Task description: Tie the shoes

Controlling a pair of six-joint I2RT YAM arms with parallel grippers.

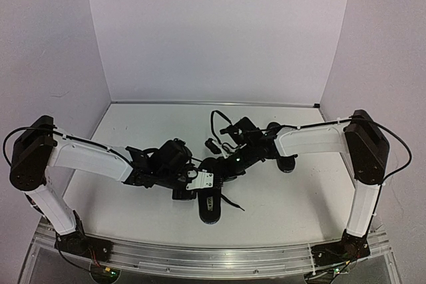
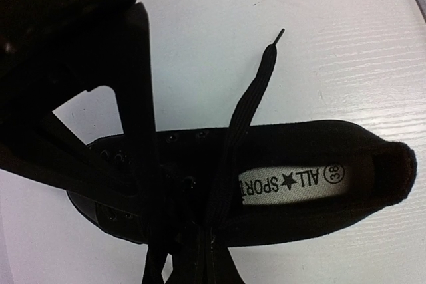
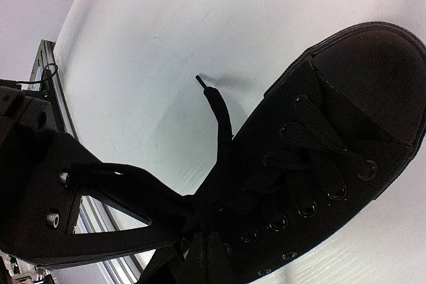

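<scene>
One black shoe (image 1: 210,209) lies near the table's front edge, between the two arms. Its insole (image 2: 293,181) faces the left wrist camera, and its toe cap (image 3: 373,78) shows in the right wrist view. My left gripper (image 1: 192,187) (image 2: 206,261) is shut on a flat black lace (image 2: 256,88) over the eyelets; the lace's free end runs out onto the table. From the other side, my right gripper (image 1: 216,172) (image 3: 213,257) is shut on the lace (image 3: 219,124) where the strands cross. A dark oval under the right forearm looks like the other shoe (image 1: 287,163), mostly hidden.
A small black object (image 1: 213,144) lies behind the grippers. The aluminium rail (image 1: 213,257) runs along the near edge. White walls close the table on three sides. The two grippers sit almost touching over the shoe.
</scene>
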